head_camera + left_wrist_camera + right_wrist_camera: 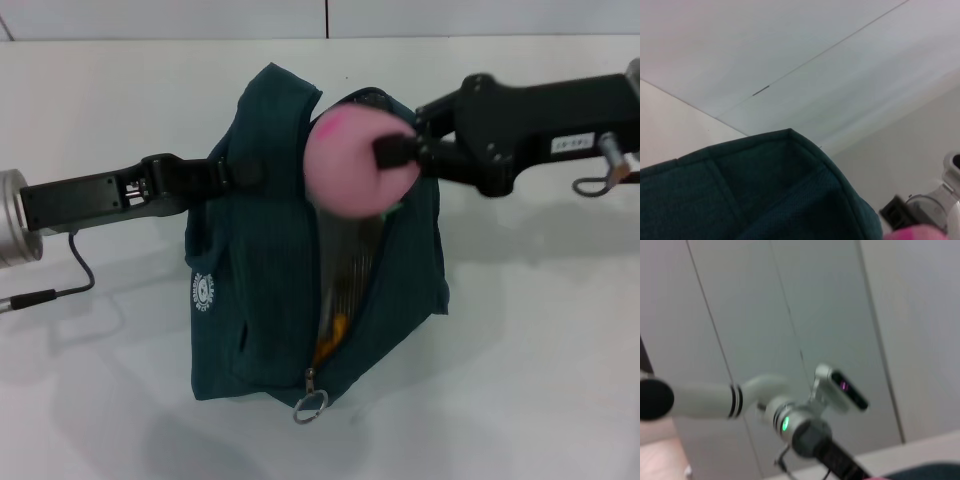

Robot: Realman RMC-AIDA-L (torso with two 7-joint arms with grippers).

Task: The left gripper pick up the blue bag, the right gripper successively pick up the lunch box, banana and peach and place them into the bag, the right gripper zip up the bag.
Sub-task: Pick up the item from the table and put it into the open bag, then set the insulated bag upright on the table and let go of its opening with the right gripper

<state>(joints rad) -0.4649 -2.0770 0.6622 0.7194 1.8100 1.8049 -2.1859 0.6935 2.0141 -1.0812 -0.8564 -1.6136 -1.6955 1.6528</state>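
The blue bag (260, 280) is a dark teal fabric bag standing on the white table, its zip open down the front. My left gripper (228, 175) is shut on the bag's upper left edge. My right gripper (392, 152) is shut on the pink peach (352, 165) and holds it at the bag's open top. Something yellow-orange (333, 335) shows inside the opening; the lunch box is hidden. The bag's top edge fills the lower part of the left wrist view (765, 195), with a sliver of the peach (920, 234) at its corner.
A metal clip (311, 405) hangs from the zip pull at the bag's bottom front. The white table (520, 380) spreads around the bag. The left arm's cable (70, 275) hangs at the left. The right wrist view shows my left arm and a wall.
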